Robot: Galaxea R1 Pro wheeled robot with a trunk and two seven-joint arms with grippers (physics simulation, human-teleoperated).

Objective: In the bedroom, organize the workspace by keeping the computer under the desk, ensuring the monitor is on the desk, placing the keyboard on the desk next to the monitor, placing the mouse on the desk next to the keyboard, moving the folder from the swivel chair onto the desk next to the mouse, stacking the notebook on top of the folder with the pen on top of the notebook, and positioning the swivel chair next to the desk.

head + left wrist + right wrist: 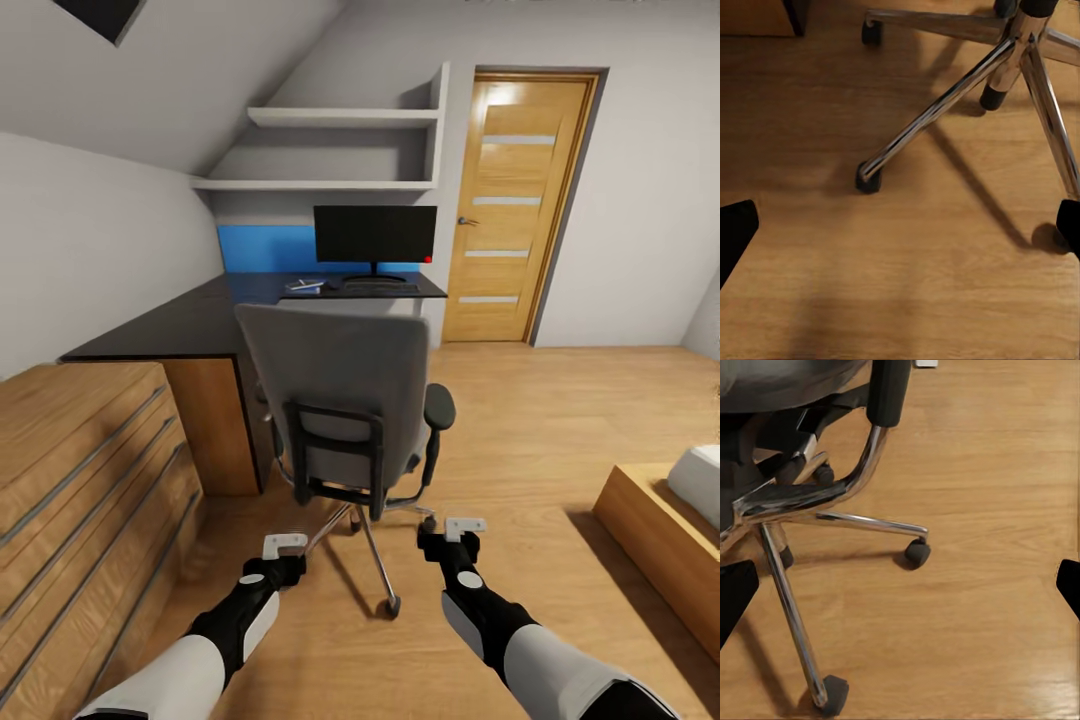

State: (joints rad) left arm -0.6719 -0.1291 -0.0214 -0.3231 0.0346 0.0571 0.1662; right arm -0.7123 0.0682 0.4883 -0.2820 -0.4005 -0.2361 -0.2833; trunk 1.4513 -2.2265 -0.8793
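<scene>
I see the grey padded swivel chair with black armrests [345, 400] backed toward me before the long black counter [200, 320], where the wide black monitor [375, 233] stands. My left end effector [284, 545] and right end effector [463, 526] hover wide apart-fingered, empty, above the wood plank floor [540, 400].

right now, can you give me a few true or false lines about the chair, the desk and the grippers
1. The swivel chair has its back toward the robot. True.
2. The monitor stands on the desk. True.
3. The left gripper holds the chair's armrest. False: its jaws stand open over bare floor, holding nothing.
4. The door behind the desk stands wide open. False: it is closed.
5. The right gripper is open and holds nothing. True.
</scene>
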